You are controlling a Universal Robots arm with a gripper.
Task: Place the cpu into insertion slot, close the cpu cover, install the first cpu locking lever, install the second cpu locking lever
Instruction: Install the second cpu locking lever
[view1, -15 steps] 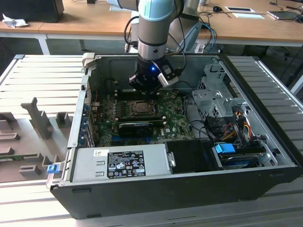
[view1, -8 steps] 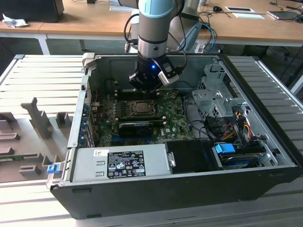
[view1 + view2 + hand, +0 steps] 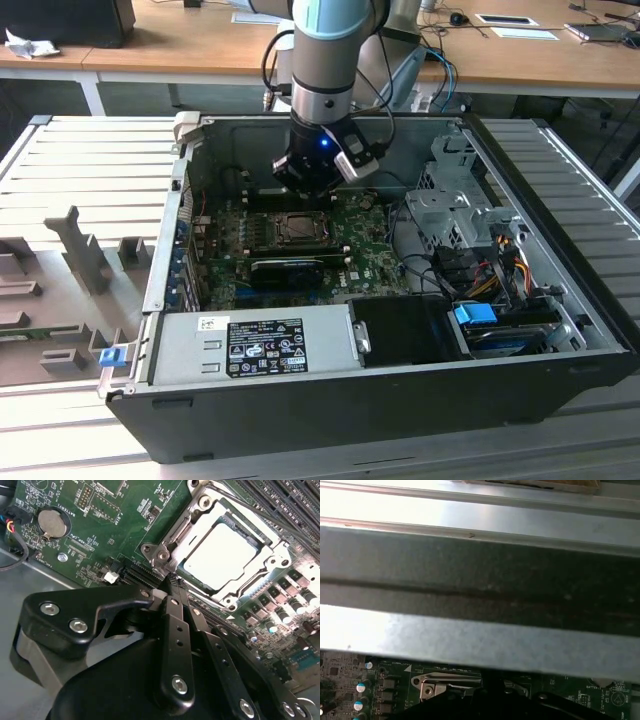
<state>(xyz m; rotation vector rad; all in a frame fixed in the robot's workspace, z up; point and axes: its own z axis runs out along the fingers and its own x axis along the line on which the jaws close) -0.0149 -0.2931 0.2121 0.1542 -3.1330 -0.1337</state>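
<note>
Gripper [image 3: 172, 580] fingers pressed together, nothing held — tips at the edge of the cpu cover [image 3: 200, 522]

Cpu [image 3: 222, 555] seated in the insertion slot [image 3: 235, 587] under the closed cover, on the green motherboard [image 3: 75, 505]

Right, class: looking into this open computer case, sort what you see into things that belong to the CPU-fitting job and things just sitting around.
Belongs to the job:
- cpu, seated in the insertion slot
- cpu cover, lying closed around it
- gripper, tips at the socket's edge

Just there:
- coin battery
- power supply
- drive cage
- blue clip outside the case
</note>
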